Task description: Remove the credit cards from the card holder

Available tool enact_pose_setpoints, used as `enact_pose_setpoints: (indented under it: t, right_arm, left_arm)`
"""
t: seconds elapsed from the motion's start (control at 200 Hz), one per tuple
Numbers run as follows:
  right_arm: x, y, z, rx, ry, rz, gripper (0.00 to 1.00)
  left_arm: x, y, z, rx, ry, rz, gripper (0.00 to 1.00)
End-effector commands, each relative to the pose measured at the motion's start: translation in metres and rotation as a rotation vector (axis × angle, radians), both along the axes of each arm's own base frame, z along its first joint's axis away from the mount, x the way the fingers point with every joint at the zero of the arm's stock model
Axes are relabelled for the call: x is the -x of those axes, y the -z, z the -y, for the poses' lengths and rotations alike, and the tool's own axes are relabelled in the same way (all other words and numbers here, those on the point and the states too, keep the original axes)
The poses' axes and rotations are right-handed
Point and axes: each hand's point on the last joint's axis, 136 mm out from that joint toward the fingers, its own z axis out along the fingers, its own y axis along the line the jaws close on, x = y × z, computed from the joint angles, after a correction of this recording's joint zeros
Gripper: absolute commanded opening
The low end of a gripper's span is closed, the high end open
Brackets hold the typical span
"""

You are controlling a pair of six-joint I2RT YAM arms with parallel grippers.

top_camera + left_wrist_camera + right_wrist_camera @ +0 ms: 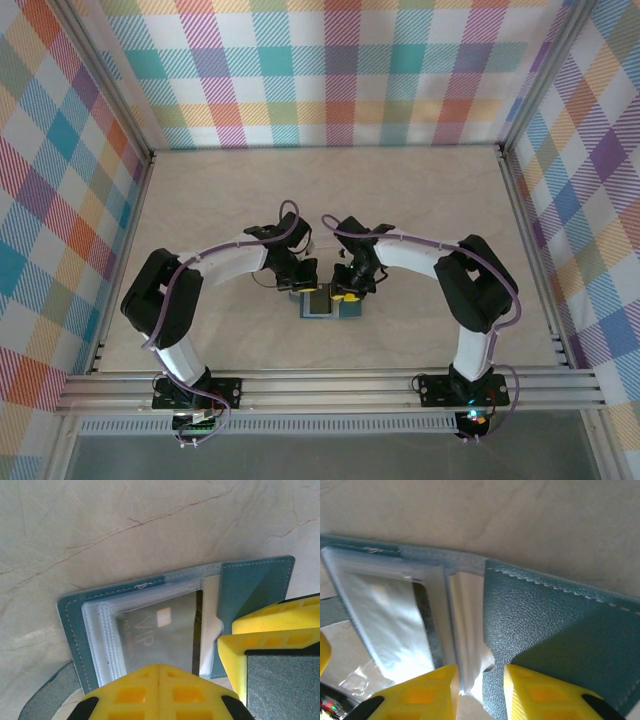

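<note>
Well, from my screen the card holder (325, 303) lies opened flat on the surface (420, 200), close to the arms' bases and between both arms. My left fingers (130, 692) are pressed together at the near edge of a grey credit card (155, 630) (it reads VIP) that sits in the clear sleeve (100, 640); whether they pinch it I cannot tell. My right fingers (540, 692) stand slightly spread, with a gap between them, at the notch of the teal pocket (555, 625) beside that sleeve.
</note>
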Motion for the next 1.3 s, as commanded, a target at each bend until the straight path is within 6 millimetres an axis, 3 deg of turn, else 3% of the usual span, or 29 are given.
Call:
enact_pose_setpoints:
  t: [0.0,0.24,0.46,0.685,1.295]
  right_arm:
    - [-0.004,0.013,0.002,0.007,0.016,-0.001,0.28]
    - [-0.009,0.001,-0.007,-0.062,0.026,0.035,0.27]
    - [-0.009,-0.012,-0.02,-0.146,0.026,0.038,0.26]
    - [-0.008,-0.018,-0.031,-0.214,0.01,0.023,0.26]
    - [-0.008,0.002,-0.032,-0.165,-0.095,-0.009,0.33]
  left_arm:
    - [0.004,0.007,-0.003,-0.011,0.002,-0.035,0.02]
    - [0.008,0.022,-0.01,-0.059,0.012,-0.061,0.02]
    - [0.013,0.036,-0.03,-0.176,0.028,-0.065,0.02]
    - [0.016,0.046,-0.034,-0.189,0.031,-0.075,0.01]
    - [0.013,0.049,-0.032,-0.185,0.035,-0.069,0.0]
